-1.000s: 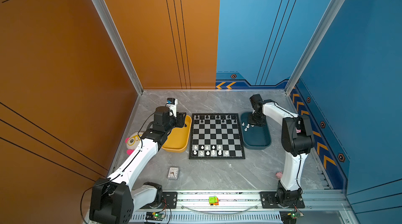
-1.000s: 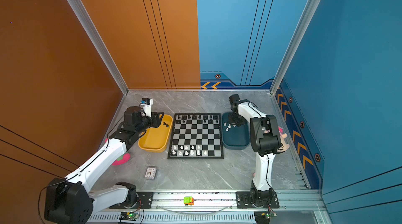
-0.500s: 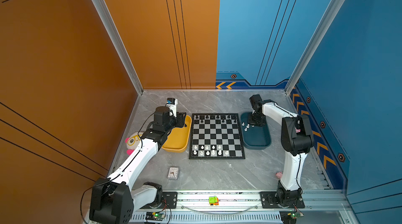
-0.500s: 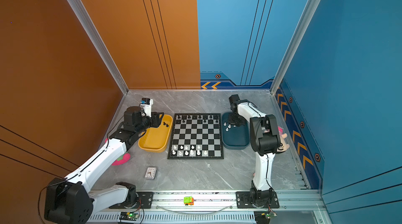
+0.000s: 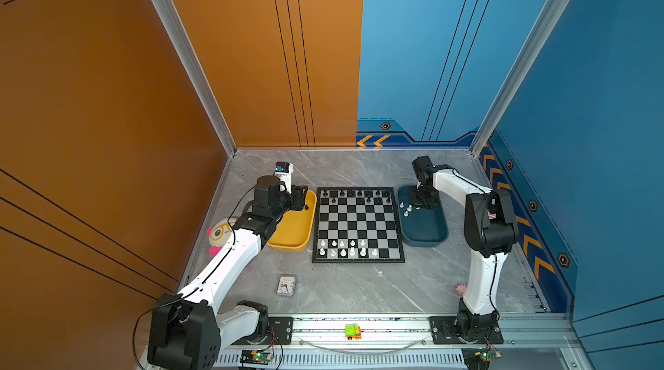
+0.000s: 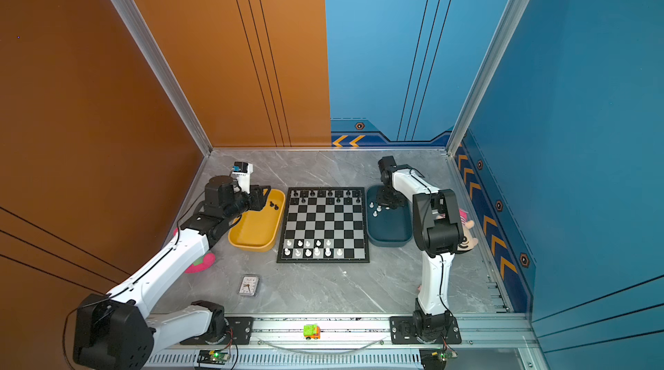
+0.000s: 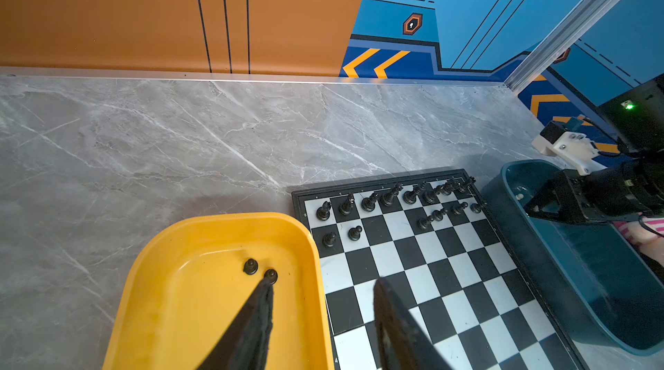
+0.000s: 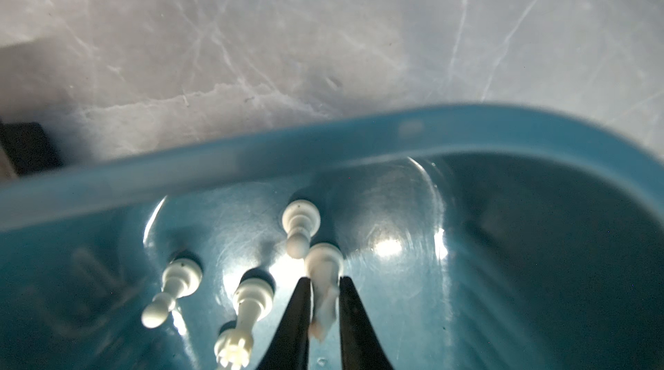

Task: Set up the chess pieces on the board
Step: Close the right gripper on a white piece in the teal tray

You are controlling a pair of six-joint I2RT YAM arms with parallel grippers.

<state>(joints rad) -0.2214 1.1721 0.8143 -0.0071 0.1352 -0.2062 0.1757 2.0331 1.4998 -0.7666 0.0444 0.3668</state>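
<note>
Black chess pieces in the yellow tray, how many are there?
2. One black pawn and another sit side by side in the yellow tray, at the end nearest the board's black row. The left gripper may hide more.

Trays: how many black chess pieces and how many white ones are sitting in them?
black chess pieces, in the yellow tray: 2
white chess pieces, in the teal tray: 5, one of them between the jaws of the right gripper
Total: 7
</note>
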